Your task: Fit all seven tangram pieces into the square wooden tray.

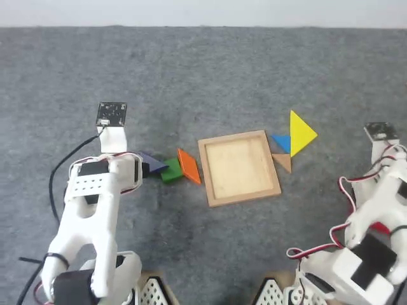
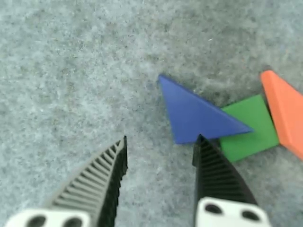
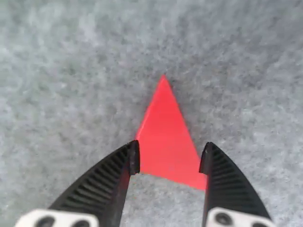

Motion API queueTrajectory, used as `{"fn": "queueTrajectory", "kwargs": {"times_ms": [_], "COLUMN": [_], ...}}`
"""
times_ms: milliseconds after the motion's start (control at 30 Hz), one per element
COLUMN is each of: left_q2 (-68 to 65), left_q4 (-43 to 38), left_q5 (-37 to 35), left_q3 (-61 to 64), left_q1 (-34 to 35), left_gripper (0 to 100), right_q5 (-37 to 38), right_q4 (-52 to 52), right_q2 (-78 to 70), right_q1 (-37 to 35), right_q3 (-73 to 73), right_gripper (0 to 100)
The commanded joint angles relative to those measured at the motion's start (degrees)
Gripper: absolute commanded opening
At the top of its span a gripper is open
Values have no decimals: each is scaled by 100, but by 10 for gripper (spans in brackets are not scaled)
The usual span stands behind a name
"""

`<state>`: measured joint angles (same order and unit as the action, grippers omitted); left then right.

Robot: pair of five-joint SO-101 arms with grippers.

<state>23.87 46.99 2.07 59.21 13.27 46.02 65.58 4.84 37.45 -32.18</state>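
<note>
Zero of seven placed. The tray [image 1: 206, 171] sits empty on the worktop [image 1: 254, 76]. Navy triangle [image 2: 194, 118], green square [image 2: 251, 127] and orange piece [image 2: 286, 111] lie beside one edge. Yellow triangle [image 1: 300, 133], blue triangle [image 1: 281, 143] and brown triangle [image 1: 283, 162] lie beside the opposite edge. My left hand [image 2: 162, 138] gapes by the navy triangle, and my right hand [image 3: 171, 143] gapes astride the red triangle [image 3: 165, 137].

A robotics test bench, in a lab or hobby workshop (which of the 2 is unclear). A grey felt-like mat [image 1: 210, 70] spreads up to a pale wall [image 1: 203, 13], and the white plastic left arm [image 1: 89, 216] and right arm [image 1: 375, 238] trail bare cables [image 1: 346, 194].
</note>
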Motion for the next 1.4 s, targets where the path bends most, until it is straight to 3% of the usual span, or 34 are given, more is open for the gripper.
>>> {"fn": "queueTrajectory", "kwargs": {"times_ms": [0,167,400,767,1367], "left_q2": [9,9,9,18,26], "left_q4": [-141,-141,-141,-141,-141], "left_q5": [-26,-26,-26,-26,-26], "left_q3": [-31,-40,-40,-40,-40], "left_q1": [18,18,18,35,44], "left_gripper": [222,222,222,222,222], "right_q5": [888,1248,1240,448,422], "right_q4": [356,453,207,-286,145], "right_q2": [338,295,295,295,-356], "right_q1": [268,303,-13,-382,-207], "right_q3": [0,-9,-325,-738,-193], "right_gripper": [231,240,384,384,383]}}
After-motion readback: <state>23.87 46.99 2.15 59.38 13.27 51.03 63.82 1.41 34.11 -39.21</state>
